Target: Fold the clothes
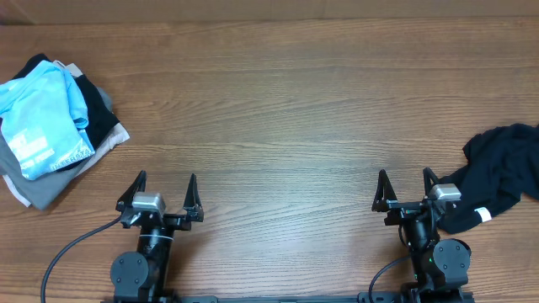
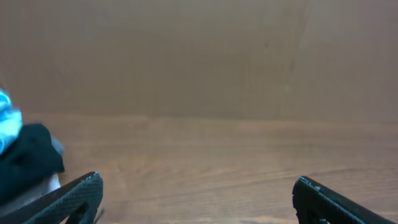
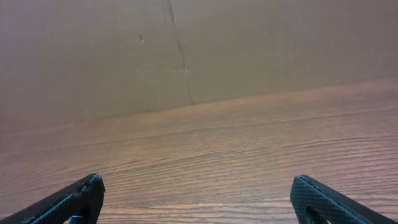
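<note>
A crumpled black garment [image 1: 497, 175] with a white tag lies at the right edge of the table, beside my right gripper [image 1: 405, 178]. A stack of folded clothes [image 1: 52, 126] lies at the far left, a light blue shirt on top of black, beige and grey pieces. Its edge shows in the left wrist view [image 2: 25, 155]. My left gripper [image 1: 166, 179] is open and empty near the front edge, right of the stack. My right gripper is open and empty too. In both wrist views the fingers [image 2: 196, 186] [image 3: 196, 186] spread wide over bare wood.
The wooden table [image 1: 278, 109] fills the overhead view. A cardboard-coloured wall [image 3: 186, 50] stands behind its far edge. Cables run from both arm bases at the front edge.
</note>
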{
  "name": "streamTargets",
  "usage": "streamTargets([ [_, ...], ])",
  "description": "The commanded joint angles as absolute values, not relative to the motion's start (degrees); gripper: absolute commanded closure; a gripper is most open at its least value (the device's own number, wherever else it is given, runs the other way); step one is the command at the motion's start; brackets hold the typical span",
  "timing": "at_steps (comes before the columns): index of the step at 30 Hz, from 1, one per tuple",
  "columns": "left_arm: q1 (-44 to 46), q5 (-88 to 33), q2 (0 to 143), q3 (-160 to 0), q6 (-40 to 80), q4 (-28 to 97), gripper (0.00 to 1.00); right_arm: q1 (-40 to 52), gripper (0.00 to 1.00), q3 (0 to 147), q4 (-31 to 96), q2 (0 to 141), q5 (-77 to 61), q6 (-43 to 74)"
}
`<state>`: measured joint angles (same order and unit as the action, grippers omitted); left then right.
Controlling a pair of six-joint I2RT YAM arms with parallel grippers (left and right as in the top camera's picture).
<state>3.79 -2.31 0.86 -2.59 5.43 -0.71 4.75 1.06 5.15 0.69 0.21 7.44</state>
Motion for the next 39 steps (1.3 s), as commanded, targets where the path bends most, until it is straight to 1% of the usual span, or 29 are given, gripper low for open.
streamTargets([
  [1,4.16,-1.83,0.19,-0.21,-0.32,-2.15,0.0,4.38,0.0,0.45,4.82,0.16,-0.08,7.44],
  [5,4.16,0.95,0.21,-0.25,1.28,4.34,0.0,4.38,0.0,0.45,4.82,0.16,-0.1,7.44],
  [39,4.12,0.4,0.25,-0.25,1.28,4.32,0.0,4.36,0.0,0.45,4.82,0.16,-0.1,7.44],
])
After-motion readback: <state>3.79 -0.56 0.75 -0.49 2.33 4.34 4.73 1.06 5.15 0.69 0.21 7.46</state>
